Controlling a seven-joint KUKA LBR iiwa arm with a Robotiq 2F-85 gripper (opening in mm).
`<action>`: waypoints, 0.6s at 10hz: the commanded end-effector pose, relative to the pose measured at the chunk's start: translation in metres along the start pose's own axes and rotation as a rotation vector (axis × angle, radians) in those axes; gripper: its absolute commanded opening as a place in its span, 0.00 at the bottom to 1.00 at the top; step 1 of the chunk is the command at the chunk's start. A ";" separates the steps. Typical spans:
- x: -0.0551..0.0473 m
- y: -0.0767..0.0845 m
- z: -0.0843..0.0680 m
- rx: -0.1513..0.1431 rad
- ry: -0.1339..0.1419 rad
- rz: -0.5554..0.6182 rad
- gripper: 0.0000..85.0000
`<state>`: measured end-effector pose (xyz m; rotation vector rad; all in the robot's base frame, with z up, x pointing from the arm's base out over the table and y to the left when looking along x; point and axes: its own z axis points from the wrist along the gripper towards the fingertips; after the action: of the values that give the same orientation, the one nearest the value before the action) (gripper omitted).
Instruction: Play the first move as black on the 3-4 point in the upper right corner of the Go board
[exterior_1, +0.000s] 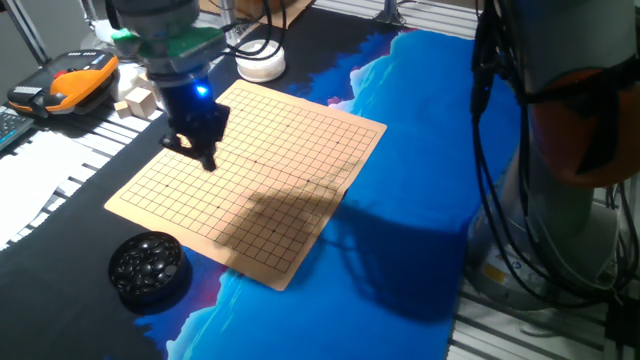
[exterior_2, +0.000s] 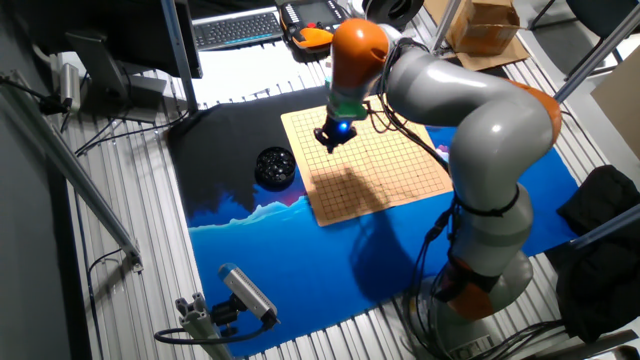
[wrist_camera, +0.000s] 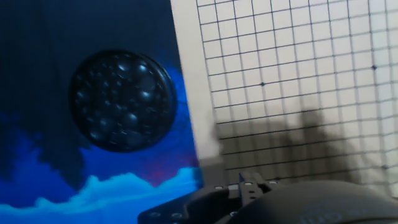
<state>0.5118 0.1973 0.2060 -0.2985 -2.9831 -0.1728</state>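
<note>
The wooden Go board (exterior_1: 280, 190) lies on the dark and blue cloth, and no stone shows on its grid. My gripper (exterior_1: 207, 160) hangs high over the board's left part, its dark fingers drawn close to a point. A single black stone does not show; whether one sits between the fingertips is hidden. In the other fixed view the gripper (exterior_2: 333, 140) stands over the board (exterior_2: 385, 175) near the corner beside the bowl. The hand view shows the grid (wrist_camera: 298, 74) and the black bowl of stones (wrist_camera: 122, 99) off its edge; only the hand's dark body fills the bottom.
The round black bowl of stones (exterior_1: 148, 265) stands off the board's near left corner. A white round dish (exterior_1: 260, 65) sits behind the board, with wooden blocks (exterior_1: 140, 100) and an orange device (exterior_1: 70, 80) at the back left. Cables hang at right.
</note>
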 end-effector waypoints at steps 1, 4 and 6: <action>0.002 0.019 0.004 -0.017 0.003 0.022 0.00; 0.003 0.044 0.022 -0.045 -0.007 0.072 0.00; -0.004 0.054 0.033 -0.048 -0.020 0.085 0.00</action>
<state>0.5235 0.2540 0.1779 -0.4366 -2.9819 -0.2373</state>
